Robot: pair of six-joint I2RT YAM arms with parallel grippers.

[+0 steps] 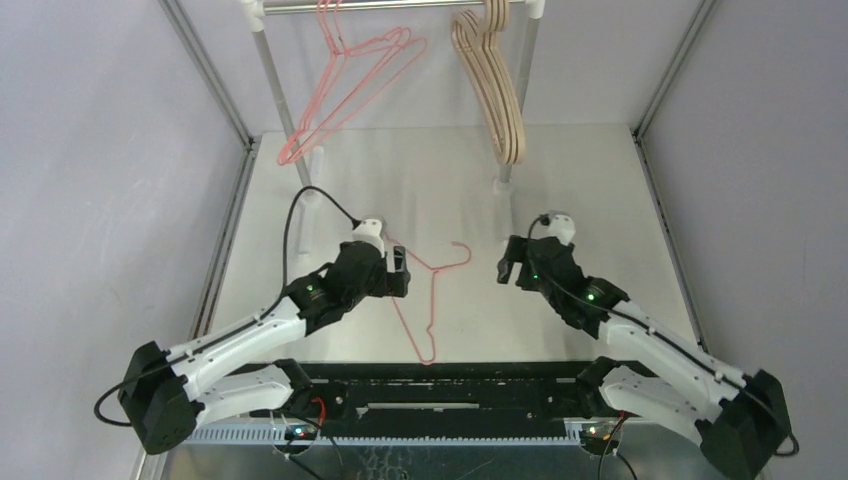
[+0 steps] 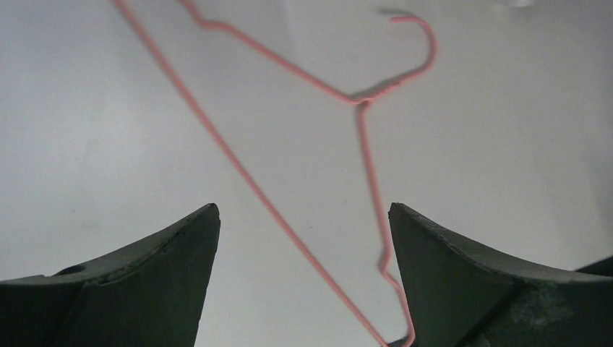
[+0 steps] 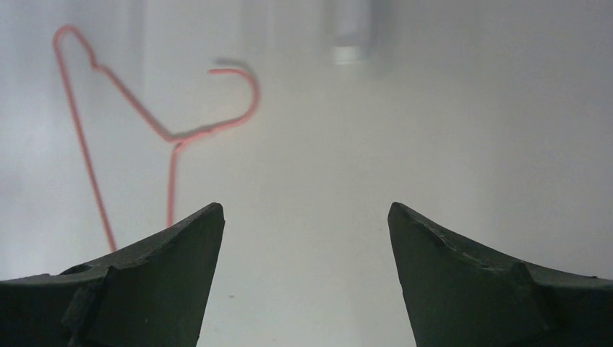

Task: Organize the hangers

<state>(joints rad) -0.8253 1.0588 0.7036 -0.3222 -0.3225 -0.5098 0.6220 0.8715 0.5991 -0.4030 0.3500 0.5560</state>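
One thin pink-red wire hanger lies flat on the table between the two arms, its hook pointing right. My left gripper is open well above its left side; in the left wrist view two wires of the hanger run between the fingers without touching them, around the gripper. My right gripper stands open to the right of the hook, holding nothing. In the right wrist view the hanger lies ahead to the left of the gripper. More pink-red hangers and beige hangers hang from the rail.
The silver rail crosses the back on two slanted posts with white feet on the table; one foot shows far ahead in the right wrist view. Metal frame bars and grey walls close both sides.
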